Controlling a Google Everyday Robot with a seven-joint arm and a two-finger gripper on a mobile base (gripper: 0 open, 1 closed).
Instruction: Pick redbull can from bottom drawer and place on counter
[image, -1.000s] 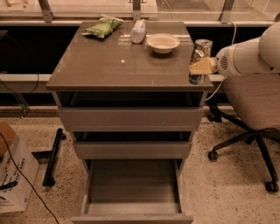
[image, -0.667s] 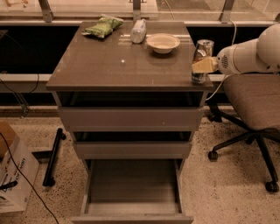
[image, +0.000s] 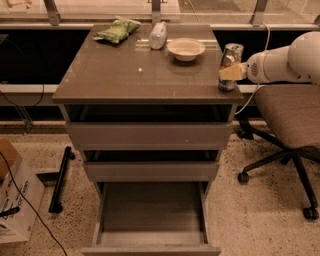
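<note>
Tool (image: 231, 72) pinching slim blue-and-silver metal drink can (image: 233, 51) at right edge of glossy grey-brown worktop (image: 140, 75); skewed release could topple it off

The redbull can (image: 231, 54) stands upright on the counter (image: 135, 75), close to its right-hand edge, with the silver top facing up. My gripper (image: 231, 72) reaches in from the right and sits against the can's middle. The counter is a glossy grey-brown slab that overhangs the cabinet. Below it, the bottom drawer (image: 150, 212) is pulled well out, showing its grey floor.
</note>
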